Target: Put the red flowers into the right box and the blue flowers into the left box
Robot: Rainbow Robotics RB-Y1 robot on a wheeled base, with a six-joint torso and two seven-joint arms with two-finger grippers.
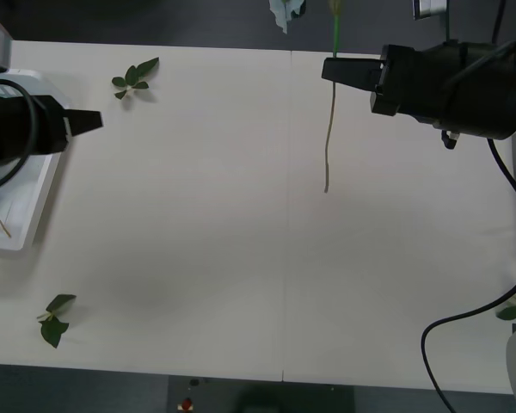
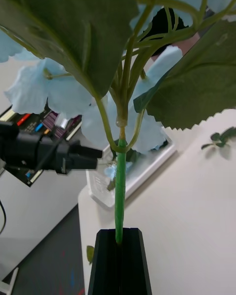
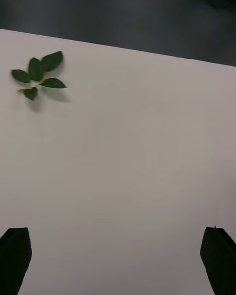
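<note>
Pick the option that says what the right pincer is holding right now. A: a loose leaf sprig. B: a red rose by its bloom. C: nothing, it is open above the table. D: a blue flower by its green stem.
D: in the right wrist view the right pincer is shut on the green stem of a blue flower, whose pale blue petals and big leaves spread beyond it.

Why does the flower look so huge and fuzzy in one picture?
In the right wrist view the blue flower hangs right at the lens, so its petals and leaves blur; the right pincer grips its stem. In the front view, soft light gives the leaf sprig a faint shadow.
</note>
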